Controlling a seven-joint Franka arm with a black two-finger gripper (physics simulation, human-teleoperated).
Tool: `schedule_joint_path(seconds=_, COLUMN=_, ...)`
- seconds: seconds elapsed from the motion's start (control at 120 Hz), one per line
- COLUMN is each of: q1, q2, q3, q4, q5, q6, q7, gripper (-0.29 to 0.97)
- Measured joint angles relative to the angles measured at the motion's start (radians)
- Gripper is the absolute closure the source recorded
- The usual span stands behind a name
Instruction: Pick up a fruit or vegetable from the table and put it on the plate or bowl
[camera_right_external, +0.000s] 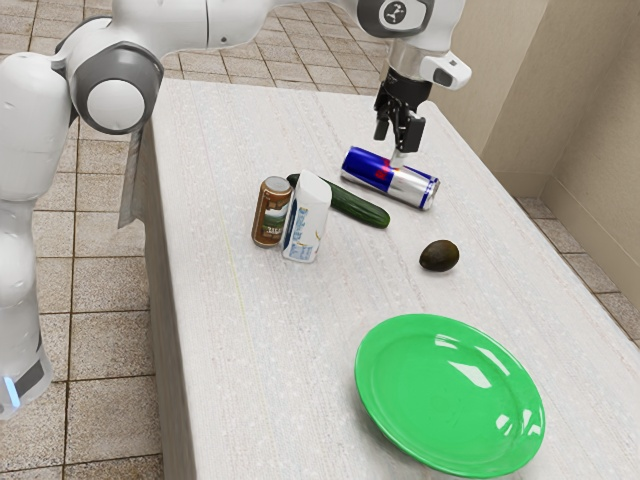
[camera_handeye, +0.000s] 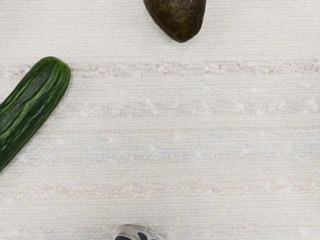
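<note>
Over the pale bench (camera_right_external: 230, 330), the black end effector (camera_right_external: 397, 140) hung slightly open, empty — likely choosing; the dark oval avocado (camera_right_external: 439, 255) lay at its five o'clock, toward the round green plate (camera_right_external: 450, 392).

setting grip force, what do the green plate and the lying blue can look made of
Green plate: glossy plastic or glazed ceramic, I cannot tell which; bright white highlights sit on its surface. Lying blue can: thin metal, probably aluminium; silvery sheen on its end, printed blue and red wrap.
</note>
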Motion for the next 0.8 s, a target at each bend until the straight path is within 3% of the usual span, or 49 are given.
schedule_joint_path(seconds=0.1, q1=-0.002, q2=0.001, q3=-0.002, q4=0.003, q5=0.002, q6=0.002, q7=0.006, gripper=0.00)
schedule_joint_path(seconds=0.233, q1=-0.038, q2=-0.089, q3=-0.049, q4=0.068, q5=0.031, q6=-0.012, q7=0.002, gripper=0.00)
schedule_joint_path(seconds=0.3, q1=-0.044, q2=0.014, q3=-0.062, q4=0.072, q5=0.058, q6=0.043, q7=0.005, gripper=0.00)
schedule_joint_path(seconds=0.425, q1=-0.030, q2=0.241, q3=-0.061, q4=0.068, q5=0.109, q6=0.292, q7=0.010, gripper=0.00)
schedule_joint_path(seconds=0.6, q1=-0.018, q2=0.288, q3=-0.046, q4=0.028, q5=0.146, q6=0.476, q7=0.016, gripper=0.00)
schedule_joint_path(seconds=0.8, q1=-0.018, q2=0.297, q3=-0.037, q4=0.021, q5=0.073, q6=0.574, q7=0.020, gripper=0.00)
